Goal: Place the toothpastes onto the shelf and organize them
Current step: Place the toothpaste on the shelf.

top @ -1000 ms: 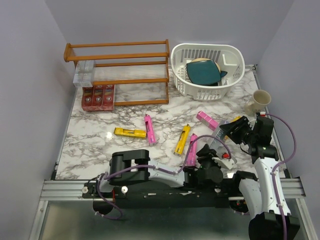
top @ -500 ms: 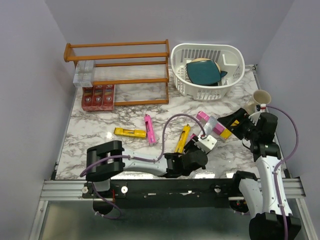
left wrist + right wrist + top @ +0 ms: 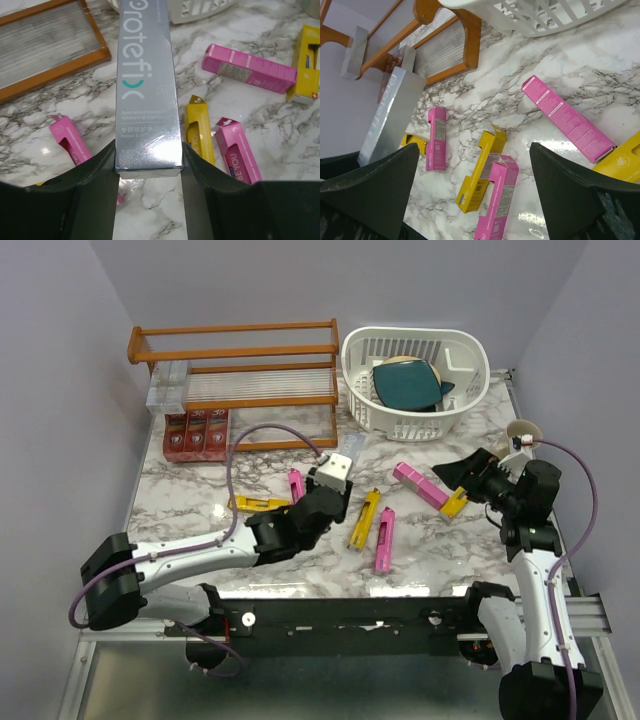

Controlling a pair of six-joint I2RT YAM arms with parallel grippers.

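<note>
1. As the left arm stretches across the near half of the white-and-grey marble table (image 3: 180,490), its left gripper (image 3: 322,502) pinches a long silver-grey toothpaste carton (image 3: 147,95) by one end, a finger on each side. The carton is clear of the tabletop, its free end towards the basket.
2. Right gripper (image 3: 468,472), near the right edge: jaws spread wide, nothing between them.
3. Loose cartons flat on the marble, left to right: yellow carton (image 3: 258,505); magenta-pink carton (image 3: 296,482), partly behind the left arm; second yellow carton (image 3: 364,518); second pink carton (image 3: 384,540) just beside it; third pink carton (image 3: 420,483); third yellow carton (image 3: 455,503), both just beside the right gripper.
4. Three red cartons (image 3: 196,433), side by side at the foot of the shelf's left end.
5. Orange-brown wooden two-tier shelf (image 3: 235,330), far left; silver-grey packaging (image 3: 168,387) on the left end of its clear slat tier, count unclear.
6. White slotted plastic basket (image 3: 460,350), far right, holding a dark teal item (image 3: 405,385).
</note>
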